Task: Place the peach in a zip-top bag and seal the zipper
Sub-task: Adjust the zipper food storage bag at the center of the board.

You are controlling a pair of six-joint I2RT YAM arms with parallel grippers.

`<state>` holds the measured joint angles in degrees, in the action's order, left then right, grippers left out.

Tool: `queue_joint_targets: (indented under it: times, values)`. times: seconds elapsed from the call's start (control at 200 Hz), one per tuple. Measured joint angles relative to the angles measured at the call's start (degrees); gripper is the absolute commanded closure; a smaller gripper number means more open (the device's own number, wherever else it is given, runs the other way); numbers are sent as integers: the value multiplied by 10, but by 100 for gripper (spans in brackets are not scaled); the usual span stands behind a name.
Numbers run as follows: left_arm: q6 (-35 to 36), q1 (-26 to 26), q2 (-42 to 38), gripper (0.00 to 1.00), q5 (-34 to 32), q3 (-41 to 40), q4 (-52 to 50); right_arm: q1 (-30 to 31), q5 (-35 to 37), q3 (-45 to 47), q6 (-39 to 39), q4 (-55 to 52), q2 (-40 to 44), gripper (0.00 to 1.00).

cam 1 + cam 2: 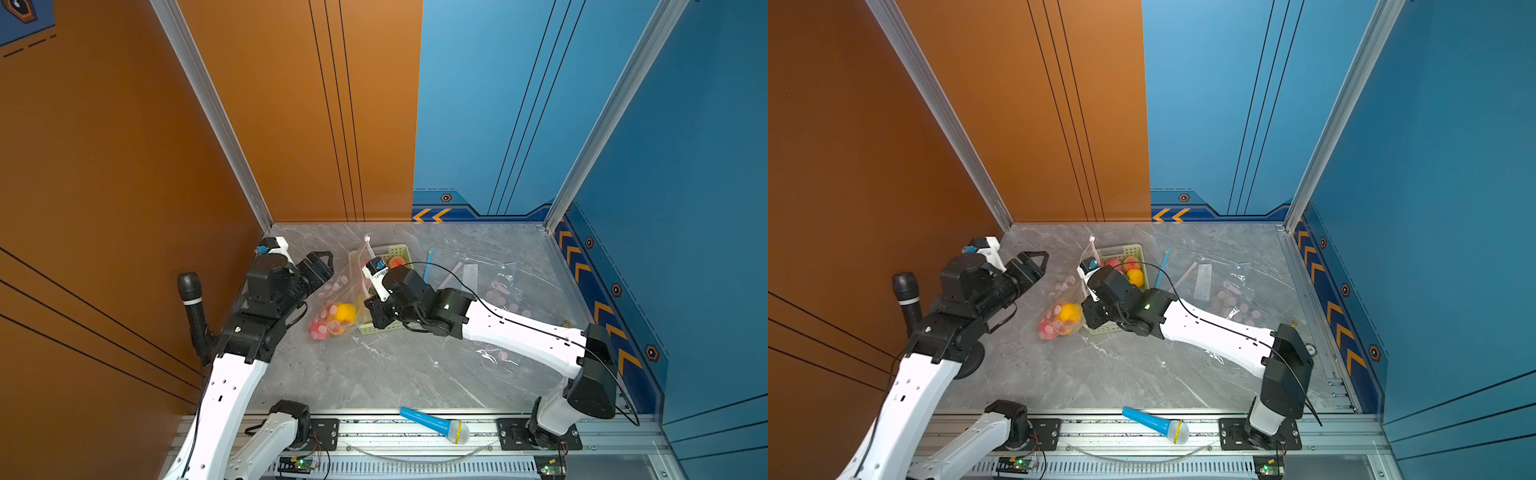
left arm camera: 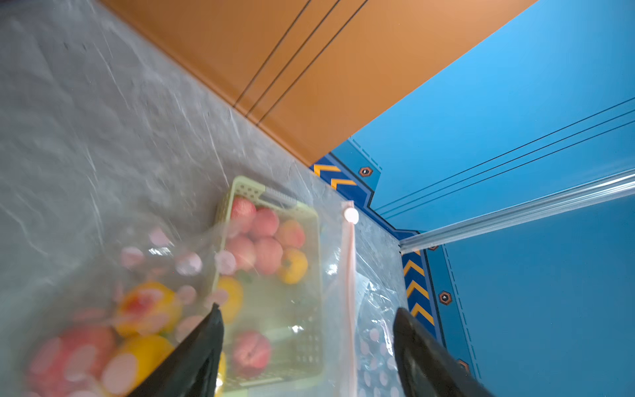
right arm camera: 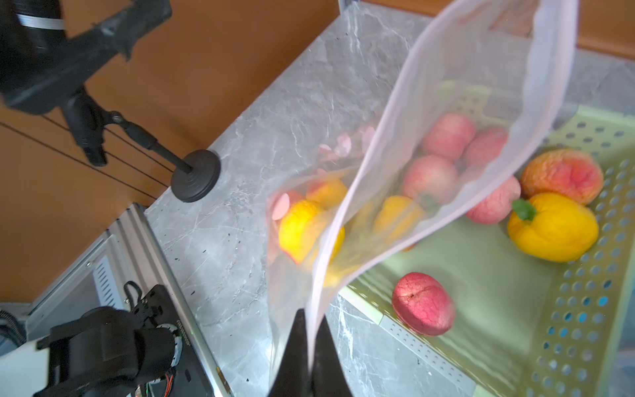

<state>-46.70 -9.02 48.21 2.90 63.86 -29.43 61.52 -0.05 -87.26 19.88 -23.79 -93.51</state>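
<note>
A clear zip-top bag (image 1: 332, 305) (image 1: 1059, 309) with pink dots and a pink zipper hangs from my right gripper near a green basket (image 1: 400, 249) (image 1: 1130, 248). Inside the bag lie yellow and pink fruit, among them a yellow-orange peach (image 1: 345, 312) (image 3: 302, 225). My right gripper (image 3: 311, 316) is shut on the bag's zipper edge, well above the table. My left gripper (image 2: 308, 308) (image 1: 322, 262) hangs open on the bag's left, apart from it. The zipper's white slider (image 2: 351, 216) sits at the raised corner. More peaches, one of them red (image 3: 423, 304), lie in the basket.
A second dotted bag (image 1: 498, 286) lies flat to the right of the basket, with a blue strip (image 1: 428, 264) beside it. A black microphone on a stand (image 1: 191, 299) is near the left wall. A blue toy microphone (image 1: 436, 424) rests on the front rail.
</note>
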Motion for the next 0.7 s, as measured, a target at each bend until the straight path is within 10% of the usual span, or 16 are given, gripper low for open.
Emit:
queue_joint_targets:
  times: [0.1, 0.696]
  values:
    - [8, 30, -29, 0, -1, 1, -10, 8, -2, -45, -39, -56, 13, 100]
    - [7, 76, -35, 2, 53, -66, 22, 15, 140, -192, -256, -327, 60, 100]
